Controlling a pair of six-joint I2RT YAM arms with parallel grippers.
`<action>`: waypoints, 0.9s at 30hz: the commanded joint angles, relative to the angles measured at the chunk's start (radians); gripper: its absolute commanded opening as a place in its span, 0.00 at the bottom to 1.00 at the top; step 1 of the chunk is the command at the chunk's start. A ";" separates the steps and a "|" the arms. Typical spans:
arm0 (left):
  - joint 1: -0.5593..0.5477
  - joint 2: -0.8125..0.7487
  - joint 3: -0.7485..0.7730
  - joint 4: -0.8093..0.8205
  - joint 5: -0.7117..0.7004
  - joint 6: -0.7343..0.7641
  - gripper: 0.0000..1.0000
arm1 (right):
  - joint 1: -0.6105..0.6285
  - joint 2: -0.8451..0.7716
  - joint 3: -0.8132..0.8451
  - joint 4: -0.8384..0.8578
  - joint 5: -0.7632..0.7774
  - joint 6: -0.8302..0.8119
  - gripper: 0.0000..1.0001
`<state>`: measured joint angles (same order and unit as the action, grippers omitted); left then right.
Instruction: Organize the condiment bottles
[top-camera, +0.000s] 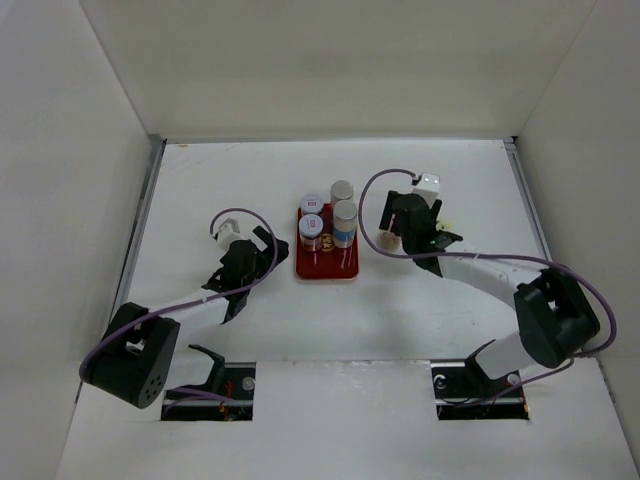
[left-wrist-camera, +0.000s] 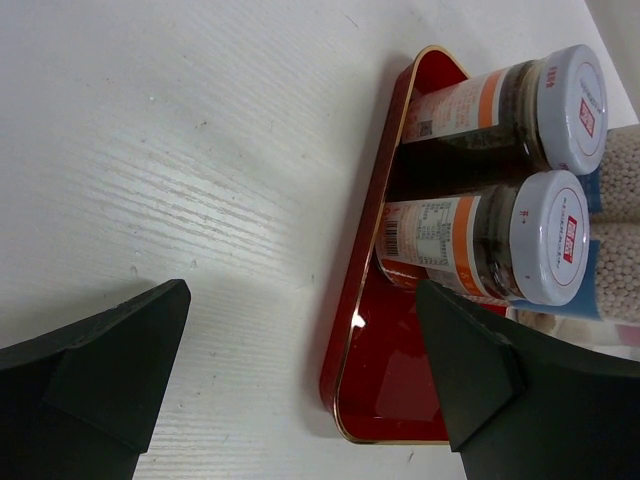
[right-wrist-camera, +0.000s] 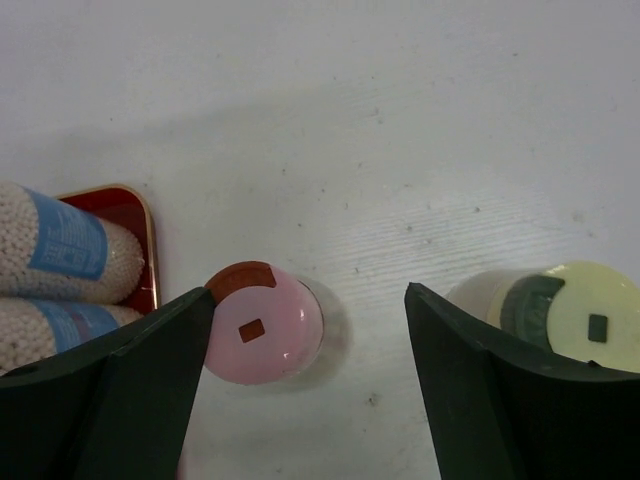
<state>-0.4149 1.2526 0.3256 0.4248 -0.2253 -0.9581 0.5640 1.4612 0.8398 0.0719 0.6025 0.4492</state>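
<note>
Red gold-rimmed tray (top-camera: 327, 268), middle of white table (top-camera: 220, 180), pale walls (top-camera: 340, 60) around

The left pincer (top-camera: 255, 262) sits low, jaws spread wide and empty, with the left arm (top-camera: 190, 305) stretched forward from its base. The right pincer (top-camera: 408, 232) points forward and slightly down, jaws likewise apart and gripping nothing, while the right arm (top-camera: 480, 268) angles inward.

A white surface (top-camera: 330, 320) filled the frame's middle, with plain white walls (top-camera: 330, 60) rising at top, left and right.
</note>
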 joint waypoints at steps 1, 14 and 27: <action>0.000 -0.008 0.026 0.048 -0.003 -0.004 1.00 | -0.013 0.048 0.056 0.045 -0.063 -0.004 0.79; 0.002 -0.005 0.027 0.048 0.006 -0.004 1.00 | 0.015 -0.019 0.012 0.051 -0.014 0.014 0.71; 0.000 -0.008 0.026 0.048 0.004 -0.002 1.00 | 0.024 -0.001 0.018 0.042 -0.026 0.016 0.83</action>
<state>-0.4152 1.2530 0.3260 0.4274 -0.2268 -0.9581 0.5823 1.4307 0.8455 0.0967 0.5816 0.4530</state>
